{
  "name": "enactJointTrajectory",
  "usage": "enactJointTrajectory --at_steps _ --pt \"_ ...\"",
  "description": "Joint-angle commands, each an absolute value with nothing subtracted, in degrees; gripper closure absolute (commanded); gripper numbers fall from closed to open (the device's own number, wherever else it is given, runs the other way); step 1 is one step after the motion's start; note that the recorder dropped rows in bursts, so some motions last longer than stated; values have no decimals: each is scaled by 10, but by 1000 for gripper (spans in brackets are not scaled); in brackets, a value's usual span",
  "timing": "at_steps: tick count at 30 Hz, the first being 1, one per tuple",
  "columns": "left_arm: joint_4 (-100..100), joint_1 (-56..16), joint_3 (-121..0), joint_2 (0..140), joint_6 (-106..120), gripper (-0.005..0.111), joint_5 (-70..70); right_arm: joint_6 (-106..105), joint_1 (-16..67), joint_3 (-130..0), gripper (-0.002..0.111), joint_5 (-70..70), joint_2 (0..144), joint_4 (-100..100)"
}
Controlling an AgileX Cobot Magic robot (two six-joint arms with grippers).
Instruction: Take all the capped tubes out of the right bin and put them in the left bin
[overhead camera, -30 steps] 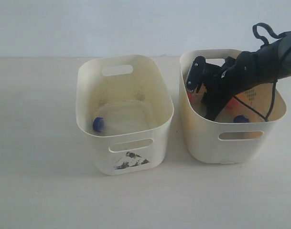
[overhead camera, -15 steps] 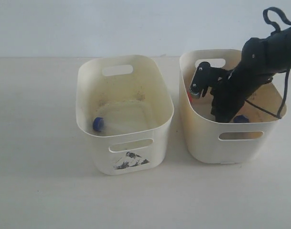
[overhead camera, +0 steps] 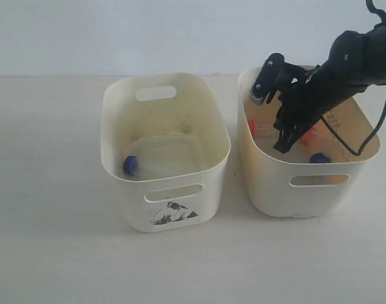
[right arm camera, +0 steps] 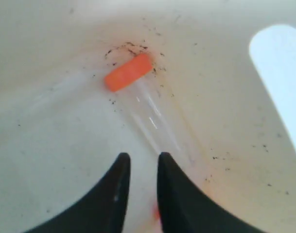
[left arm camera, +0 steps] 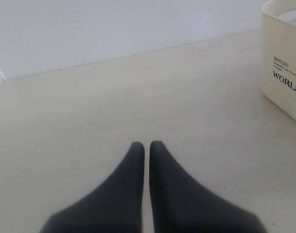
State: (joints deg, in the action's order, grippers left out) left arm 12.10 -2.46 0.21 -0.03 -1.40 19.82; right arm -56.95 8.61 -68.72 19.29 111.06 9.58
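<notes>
The right bin [overhead camera: 307, 196] holds an orange-capped tube [overhead camera: 251, 127] at its left wall, a second orange-capped tube [overhead camera: 314, 135] and a blue-capped tube [overhead camera: 318, 157]. My right gripper [overhead camera: 281, 147] points down inside this bin, between the two orange-capped ones. Its jaws stand narrowly open with bin floor and a bit of an orange cap showing between them [right arm camera: 141, 156]. An orange-capped tube [right arm camera: 128, 73] lies just ahead of the fingertips. The left bin [overhead camera: 170, 212], with the mountain sticker, holds one blue-capped tube [overhead camera: 130, 164]. My left gripper [left arm camera: 147, 144] is shut over bare table.
The two bins stand side by side with a narrow gap between them. In the left wrist view a cream bin wall [left arm camera: 284, 48] printed "WORLD" stands well ahead of the left gripper. The right arm's cable [overhead camera: 345, 147] hangs into the right bin.
The right gripper dipped deep into the right bin, then rose and moved back toward its middle. The tubes lie where they were.
</notes>
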Motion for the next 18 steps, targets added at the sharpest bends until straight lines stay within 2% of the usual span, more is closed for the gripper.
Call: enactJointTrajectory --at_steps 1,2,4,18 --pt "118 -25 0 0 -20 102 195 -571 85 -686 42 178 1116 100" --pt "118 -25 0 0 -20 102 195 -574 85 -686 33 172 1121 100" --pt "118 -25 0 0 -20 102 195 -579 85 -686 29 160 1131 100" --pt "118 -25 0 0 -20 102 195 -563 85 -687 29 44 1187 100"
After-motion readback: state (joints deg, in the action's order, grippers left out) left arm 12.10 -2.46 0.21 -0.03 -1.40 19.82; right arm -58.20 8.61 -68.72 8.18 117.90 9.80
